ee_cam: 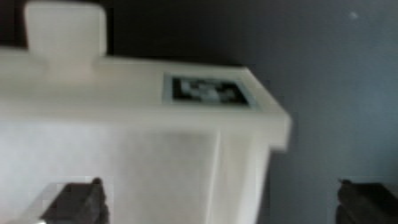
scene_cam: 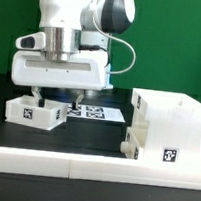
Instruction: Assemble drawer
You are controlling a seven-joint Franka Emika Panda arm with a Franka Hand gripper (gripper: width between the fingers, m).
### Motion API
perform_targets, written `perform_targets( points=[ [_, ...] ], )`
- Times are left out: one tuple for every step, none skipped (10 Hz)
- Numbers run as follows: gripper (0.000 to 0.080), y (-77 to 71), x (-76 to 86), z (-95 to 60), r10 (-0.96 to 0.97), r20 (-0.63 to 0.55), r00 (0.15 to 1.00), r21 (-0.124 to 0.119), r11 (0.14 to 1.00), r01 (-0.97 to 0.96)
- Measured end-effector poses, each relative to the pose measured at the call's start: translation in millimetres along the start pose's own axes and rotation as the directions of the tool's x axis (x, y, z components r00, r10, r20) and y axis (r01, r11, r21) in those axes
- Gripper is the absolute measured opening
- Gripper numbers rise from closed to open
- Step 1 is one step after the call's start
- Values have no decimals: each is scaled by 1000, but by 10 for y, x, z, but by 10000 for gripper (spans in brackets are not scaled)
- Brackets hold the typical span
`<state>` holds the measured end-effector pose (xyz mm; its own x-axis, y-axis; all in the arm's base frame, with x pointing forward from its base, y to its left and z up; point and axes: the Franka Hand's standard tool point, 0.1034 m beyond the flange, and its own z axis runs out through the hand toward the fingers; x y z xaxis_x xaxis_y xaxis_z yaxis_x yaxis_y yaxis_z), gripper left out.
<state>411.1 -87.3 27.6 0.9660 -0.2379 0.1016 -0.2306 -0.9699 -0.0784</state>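
Note:
A small white drawer box [scene_cam: 35, 111] with a marker tag on its front stands on the black table at the exterior view's left. A larger white drawer housing [scene_cam: 166, 126], also tagged, stands at the exterior view's right. My gripper [scene_cam: 57, 92] hovers just above the small box with its jaws wide apart. In the wrist view the box [ee_cam: 143, 140] fills most of the frame, with its tag [ee_cam: 208, 90] and a knob [ee_cam: 66, 35] showing. My gripper [ee_cam: 222, 200] is open, one fingertip [ee_cam: 75, 200] over the box and the other over the dark table. Nothing is held.
The marker board [scene_cam: 92, 112] lies flat on the table between the two white parts, behind the gripper. A white ledge [scene_cam: 91, 168] runs along the front edge of the table. A green wall stands behind.

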Motion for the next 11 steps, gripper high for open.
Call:
perform_targets(
  points=[
    [649,17,-49,80,-2,-13,1000,-8,1000,2],
    [649,11,-72,131,-3,-13,1000,-10,1000,3],
    [649,8,-89,171,-4,-16,1000,-12,1000,4],
    [649,-3,-90,202,-8,-25,1000,-15,1000,8],
    [649,-8,-97,216,-9,-24,1000,-15,1000,9],
    [649,-19,-86,217,-12,-26,1000,-15,1000,11],
    [537,-45,-84,218,-18,-26,1000,-14,1000,18],
    [401,-66,-85,220,-23,-26,999,-14,1000,23],
    [401,-62,-86,220,-23,-25,999,-14,1000,22],
    [206,-62,-87,220,-23,-25,999,-14,1000,22],
    [79,-63,-88,221,-23,-25,999,-14,1000,23]
  ],
)
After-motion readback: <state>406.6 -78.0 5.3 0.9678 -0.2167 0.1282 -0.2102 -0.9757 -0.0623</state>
